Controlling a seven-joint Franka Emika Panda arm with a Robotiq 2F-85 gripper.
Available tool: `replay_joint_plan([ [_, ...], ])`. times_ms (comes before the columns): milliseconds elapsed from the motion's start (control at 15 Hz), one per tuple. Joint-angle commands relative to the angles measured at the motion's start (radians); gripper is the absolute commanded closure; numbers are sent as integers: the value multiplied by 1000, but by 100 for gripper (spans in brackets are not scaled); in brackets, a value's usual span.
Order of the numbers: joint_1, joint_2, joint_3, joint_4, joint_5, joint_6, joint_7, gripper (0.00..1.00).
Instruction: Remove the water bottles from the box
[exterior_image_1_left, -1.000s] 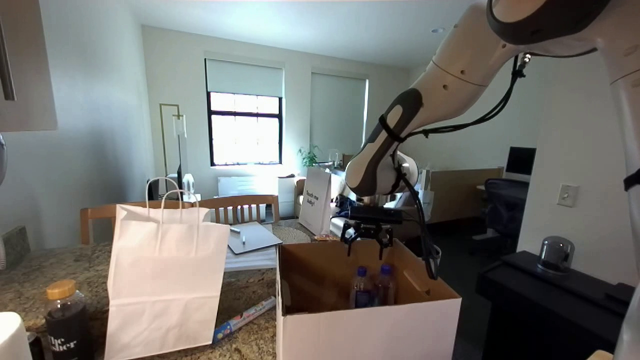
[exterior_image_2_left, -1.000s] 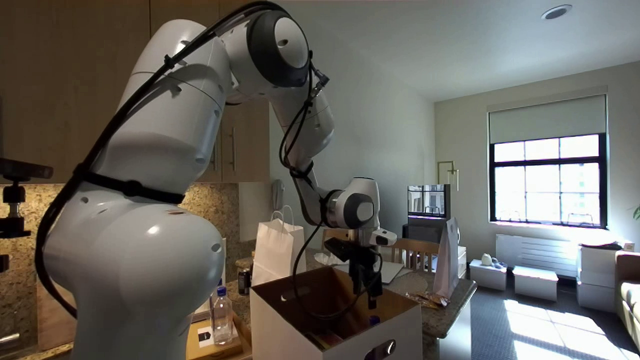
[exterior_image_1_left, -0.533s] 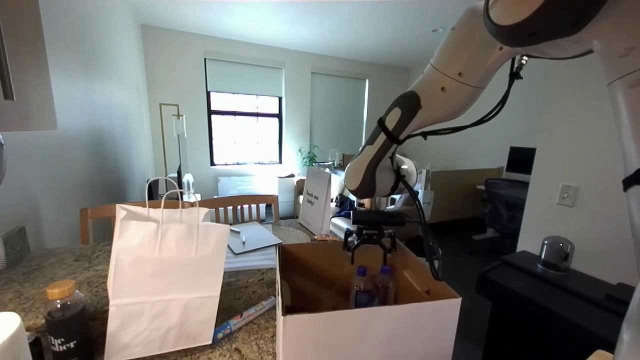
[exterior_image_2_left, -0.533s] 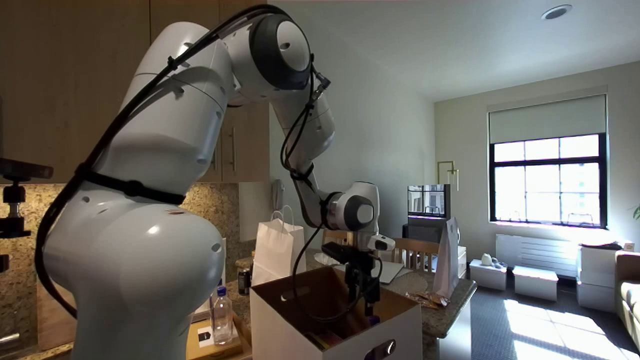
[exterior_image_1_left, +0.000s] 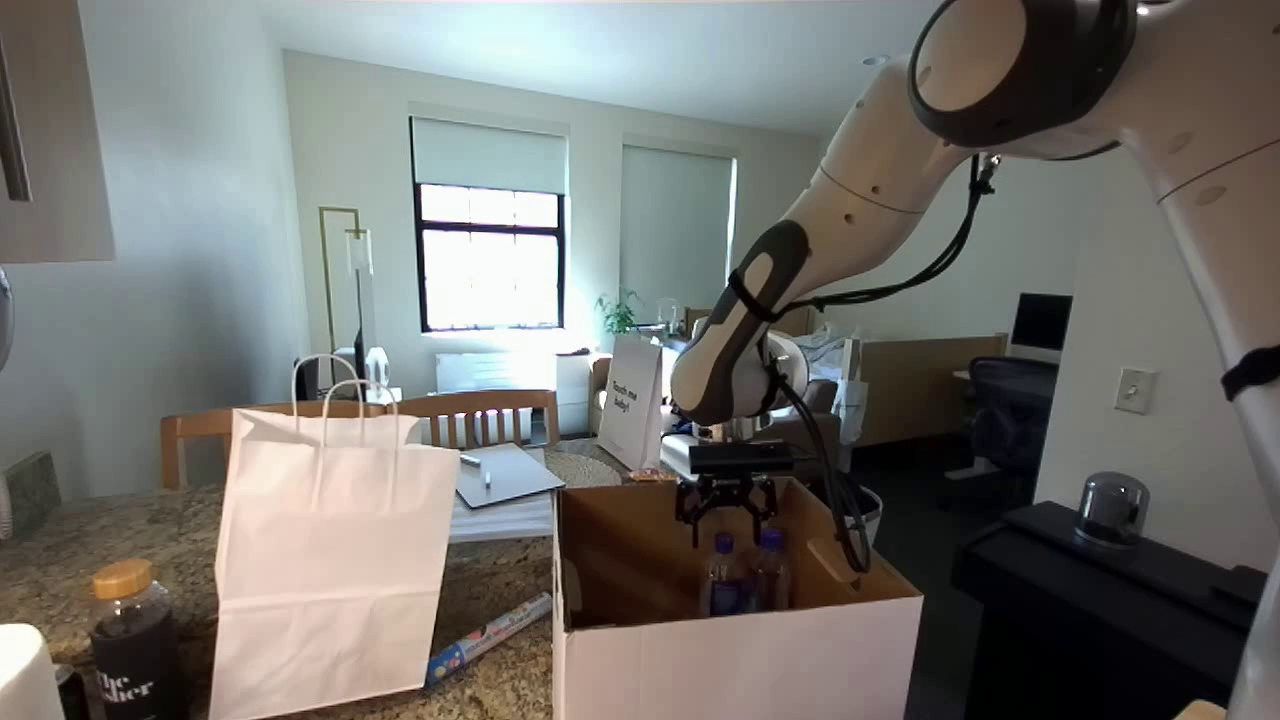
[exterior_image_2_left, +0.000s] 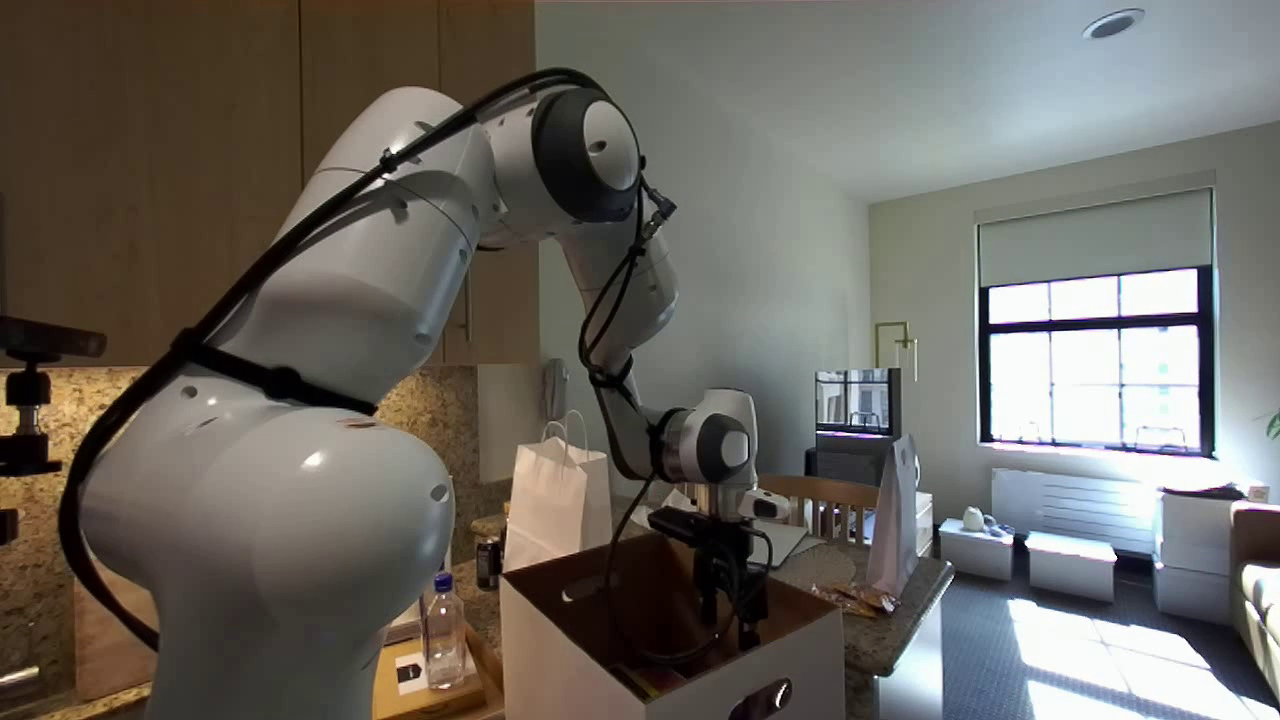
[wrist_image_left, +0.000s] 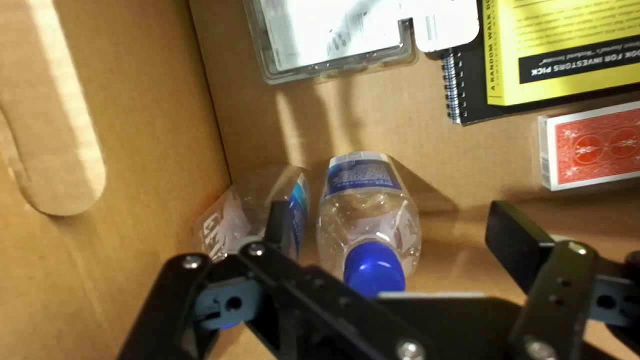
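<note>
The box (exterior_image_1_left: 735, 665) has brown inner walls and a pale outside; it also shows in an exterior view (exterior_image_2_left: 575, 650). Two clear water bottles with blue caps and bluish labels stand inside: one bottle (wrist_image_left: 367, 215) and, beside it near the wall, another bottle (wrist_image_left: 250, 210). Both show in an exterior view, left (exterior_image_1_left: 724, 585) and right (exterior_image_1_left: 771, 580). My gripper (wrist_image_left: 393, 225) is open and empty. In the wrist view its fingers lie either side of the middle bottle, one finger overlapping the other bottle. In both exterior views the gripper (exterior_image_1_left: 727, 538) (exterior_image_2_left: 730, 622) reaches into the box from above.
The box also holds a clear case (wrist_image_left: 340, 45), yellow book (wrist_image_left: 565, 55), spiral notebook (wrist_image_left: 472, 100) and red card deck (wrist_image_left: 595, 147). A white paper bag (exterior_image_1_left: 335, 570) and tube (exterior_image_1_left: 490, 637) are beside it. Another bottle (exterior_image_2_left: 444, 640) stands outside near the arm's base.
My gripper has moved lower into the box, its fingertips now at about cap height. It stays open. The bottles and box have not moved.
</note>
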Motion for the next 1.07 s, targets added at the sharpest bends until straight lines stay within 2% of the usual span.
replay_joint_plan([
  [0, 16, 71, -52, 71, -59, -20, 22, 0],
  [200, 13, 113, -74, 116, -67, -32, 19, 0],
  [267, 13, 120, -75, 128, -63, -40, 15, 24],
  [400, 9, 131, -71, 150, -50, -52, 7, 33],
  [933, 2, 135, -46, 196, -26, -80, 4, 87],
  [1000, 3, 137, -47, 198, -28, -80, 7, 88],
])
